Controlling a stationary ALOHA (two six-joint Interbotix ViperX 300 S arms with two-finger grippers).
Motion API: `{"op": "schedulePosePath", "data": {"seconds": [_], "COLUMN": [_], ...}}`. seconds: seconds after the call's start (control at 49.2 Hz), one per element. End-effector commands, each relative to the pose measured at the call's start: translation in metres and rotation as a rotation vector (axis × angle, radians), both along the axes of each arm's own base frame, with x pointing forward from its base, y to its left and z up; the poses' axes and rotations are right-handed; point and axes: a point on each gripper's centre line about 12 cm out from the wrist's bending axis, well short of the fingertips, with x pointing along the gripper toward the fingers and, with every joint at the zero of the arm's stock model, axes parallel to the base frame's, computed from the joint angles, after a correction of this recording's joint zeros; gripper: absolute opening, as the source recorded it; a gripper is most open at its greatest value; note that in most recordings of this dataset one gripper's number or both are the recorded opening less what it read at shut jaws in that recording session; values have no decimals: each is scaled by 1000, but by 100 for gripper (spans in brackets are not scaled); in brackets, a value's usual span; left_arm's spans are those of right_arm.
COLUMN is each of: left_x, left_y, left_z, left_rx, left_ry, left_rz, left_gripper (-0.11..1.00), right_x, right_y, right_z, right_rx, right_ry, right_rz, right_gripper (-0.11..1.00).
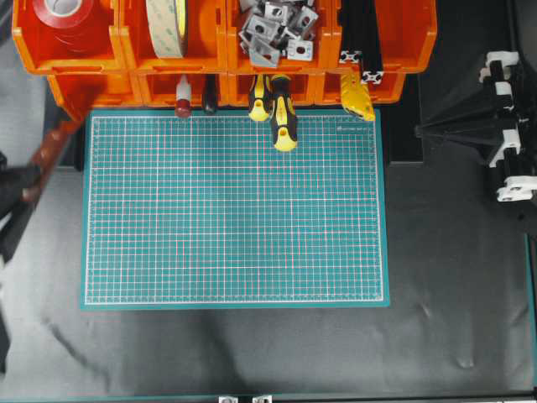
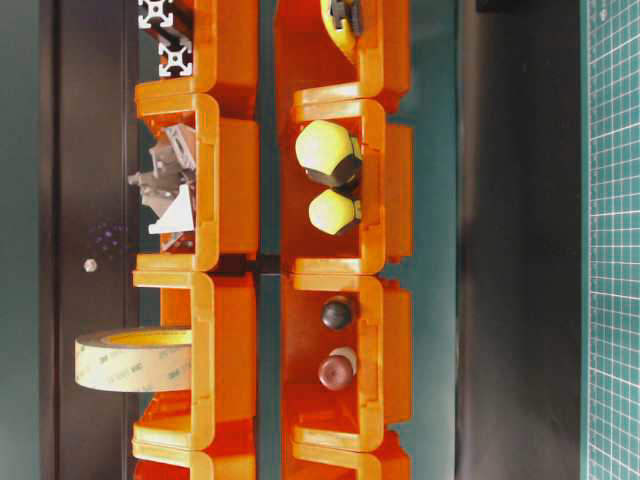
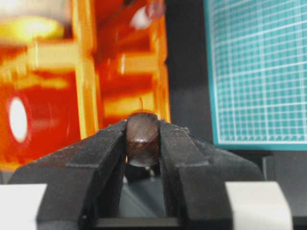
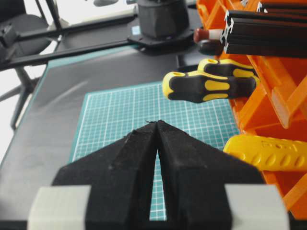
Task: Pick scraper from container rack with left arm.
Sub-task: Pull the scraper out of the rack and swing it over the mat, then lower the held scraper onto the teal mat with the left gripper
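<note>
Overhead, the scraper (image 1: 52, 149) is angling out beside the container rack (image 1: 126, 84), left of the green mat (image 1: 235, 210), with the left gripper (image 1: 17, 189) gripping its handle. In the left wrist view, the jaws are pinching the scraper's (image 3: 142, 139) dark wooden end. In the right wrist view, the right gripper's (image 4: 157, 125) jaws are pressing together, holding nothing.

A workshop-style robot bench: orange bins of the container rack (image 1: 218, 50) hold tape rolls (image 1: 168, 25), metal brackets (image 1: 277, 29) and screwdrivers (image 1: 281, 113) behind a green gridded cutting mat (image 1: 235, 210) on black cloth.
</note>
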Motion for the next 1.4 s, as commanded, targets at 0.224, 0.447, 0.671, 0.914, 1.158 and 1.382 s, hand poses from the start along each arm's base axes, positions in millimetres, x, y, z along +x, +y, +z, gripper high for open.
{"op": "schedulePosePath", "data": {"seconds": [0.224,0.447,0.671,0.914,1.158,1.382], "left_x": [32,77,114,152,173,179], "left_y": [-55,-57,-28,13,31,30], "left_z": [21,-15,-61,-103,-121,-123], "left_rx": [-32,-76,-95,-128,-78,-78], "left_ry": [-40,-78,-55,-25,34,34], "left_rz": [-186,-331,-384,-366,-332,-364], "left_gripper": [21,21,21,21,21,21], "right_x": [-5,-11,-16,-17,-17,-17], "right_y": [-2,-1,-1,-1,-1,-1], "right_z": [9,17,30,33,33,34], "right_rx": [73,93,94,101,107,106], "right_ry": [0,3,-41,-55,-53,-55], "right_rz": [-19,-19,-18,-18,-19,-19], "right_gripper": [-1,-1,-1,-1,-1,-1]}}
